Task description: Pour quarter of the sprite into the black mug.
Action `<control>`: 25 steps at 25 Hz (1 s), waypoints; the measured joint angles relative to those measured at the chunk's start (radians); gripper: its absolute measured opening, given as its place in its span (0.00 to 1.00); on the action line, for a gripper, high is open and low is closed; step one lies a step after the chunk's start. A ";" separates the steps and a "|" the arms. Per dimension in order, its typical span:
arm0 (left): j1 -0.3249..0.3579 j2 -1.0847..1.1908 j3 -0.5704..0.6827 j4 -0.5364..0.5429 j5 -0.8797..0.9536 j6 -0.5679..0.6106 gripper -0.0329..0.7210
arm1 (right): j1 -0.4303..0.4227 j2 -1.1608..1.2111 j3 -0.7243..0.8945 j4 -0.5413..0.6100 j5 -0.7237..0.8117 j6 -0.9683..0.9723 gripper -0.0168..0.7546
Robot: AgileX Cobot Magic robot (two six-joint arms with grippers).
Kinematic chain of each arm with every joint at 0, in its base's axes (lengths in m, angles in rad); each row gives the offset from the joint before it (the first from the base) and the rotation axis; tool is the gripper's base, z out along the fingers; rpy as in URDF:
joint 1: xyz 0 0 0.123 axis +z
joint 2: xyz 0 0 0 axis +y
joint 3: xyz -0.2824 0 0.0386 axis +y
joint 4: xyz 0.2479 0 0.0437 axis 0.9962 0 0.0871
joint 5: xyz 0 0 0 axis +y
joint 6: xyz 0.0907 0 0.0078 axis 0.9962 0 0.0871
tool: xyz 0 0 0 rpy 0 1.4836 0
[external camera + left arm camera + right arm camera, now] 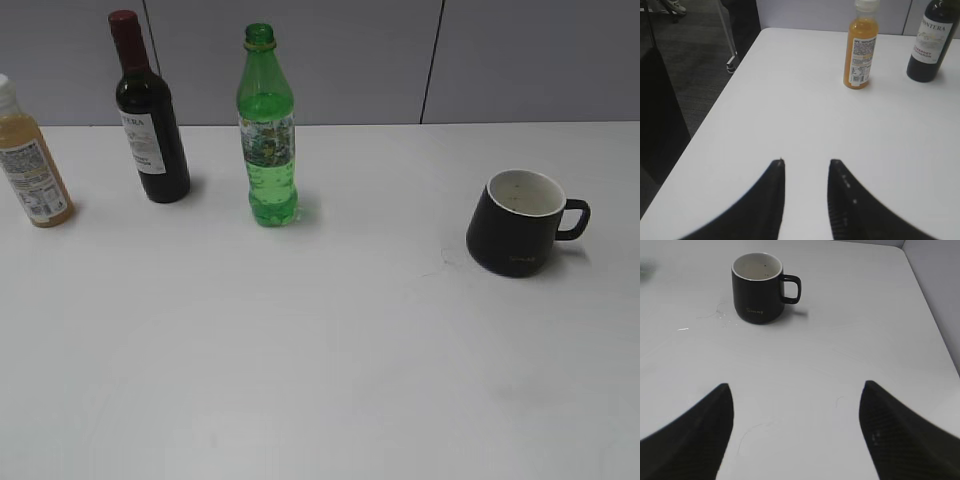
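Observation:
The sprite (pixel 267 130), a tall green plastic bottle with a green cap on, stands upright at the back middle of the white table (pixel 320 360). The black mug (pixel 514 224) stands upright at the right with its handle to the right; it also shows in the right wrist view (pixel 758 287), white inside. My left gripper (pixel 806 162) is open and empty over the table's left part. My right gripper (pixel 797 385) is wide open and empty, well short of the mug. Neither gripper shows in the exterior view.
A dark wine bottle (pixel 148 115) with a red top stands left of the sprite and also shows in the left wrist view (pixel 932 37). An orange juice bottle (pixel 30 160) stands at the far left, also in the left wrist view (pixel 861 47). The table's left edge (pixel 715 120) drops to the floor. Small wet spots (pixel 720 317) lie beside the mug.

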 joint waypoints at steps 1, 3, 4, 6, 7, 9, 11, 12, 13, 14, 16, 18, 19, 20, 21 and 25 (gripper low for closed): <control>0.000 0.000 0.000 0.000 0.000 0.000 0.36 | 0.000 0.000 0.000 0.000 0.000 0.000 0.79; 0.000 0.000 0.000 0.000 0.000 0.000 0.36 | 0.000 0.000 0.000 -0.001 0.001 0.000 0.79; 0.000 0.000 0.000 0.000 0.000 0.000 0.36 | 0.000 0.000 0.000 -0.001 0.001 0.000 0.79; 0.000 0.000 0.000 0.000 0.000 0.000 0.36 | 0.000 0.000 0.000 -0.001 0.001 0.000 0.79; 0.000 0.000 0.000 0.000 0.000 0.000 0.36 | 0.000 0.000 0.000 -0.001 0.001 0.000 0.79; 0.000 0.000 0.000 0.000 0.000 0.000 0.36 | 0.000 0.000 0.000 -0.001 0.001 0.001 0.79; 0.000 0.000 0.000 0.000 0.000 0.000 0.36 | 0.000 0.000 0.000 -0.001 0.001 0.001 0.79; 0.000 0.000 0.000 0.000 0.000 0.000 0.36 | 0.000 0.000 0.000 -0.001 0.001 0.001 0.79; 0.000 0.000 0.000 0.000 0.000 0.000 0.36 | 0.000 0.000 0.000 -0.001 0.001 0.001 0.79; 0.000 0.000 0.000 0.000 0.000 0.000 0.36 | 0.000 0.000 0.000 -0.001 0.001 0.001 0.79; 0.000 0.000 0.000 0.000 0.000 0.000 0.36 | 0.000 0.000 0.000 -0.001 0.000 0.001 0.79; 0.000 0.000 0.000 0.000 0.000 0.000 0.36 | 0.000 0.000 -0.007 -0.001 -0.013 0.001 0.79; 0.000 0.000 0.000 0.000 0.000 0.000 0.36 | 0.000 0.000 -0.013 -0.001 -0.032 0.001 0.79; 0.000 0.000 0.000 0.000 0.000 0.000 0.36 | 0.000 0.000 -0.019 -0.001 -0.058 0.001 0.79; 0.000 0.000 0.000 0.000 0.000 0.000 0.36 | 0.000 0.000 -0.023 -0.001 -0.081 0.001 0.79; 0.000 0.000 0.000 0.000 0.000 0.000 0.36 | 0.000 0.032 -0.024 0.000 -0.169 0.001 0.79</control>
